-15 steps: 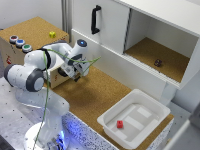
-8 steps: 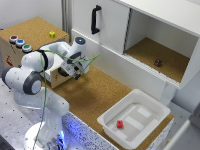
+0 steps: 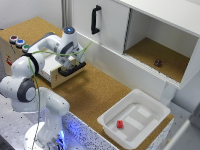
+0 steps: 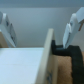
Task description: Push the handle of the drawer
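In the exterior view the Panda arm bends over the cork-topped table [image 3: 95, 95], its gripper [image 3: 71, 64] pressed down at the front of the light wooden drawer [image 3: 52, 75], which stands partly out of the cork-topped box [image 3: 30, 31] at the table's left edge. The black handle [image 3: 71, 70] lies right under the gripper, on the drawer front that faces the table's middle. Bare cork spreads from that front toward the white tray [image 3: 134, 120] near the right front corner (a small red block [image 3: 120, 124] lies in it), well apart from the drawer. Behind stands the white cabinet [image 3: 145, 30], just beyond the arm. Whether the claw is spread cannot be told here.

The wrist view settles it: the two fingers [image 4: 69, 27] stand wide apart, one to each side of the drawer front's edge [image 4: 45, 60], clamped on nothing. The handle [image 4: 67, 50] juts from the front beside one finger (touching or not, unclear), with cork floor beyond.
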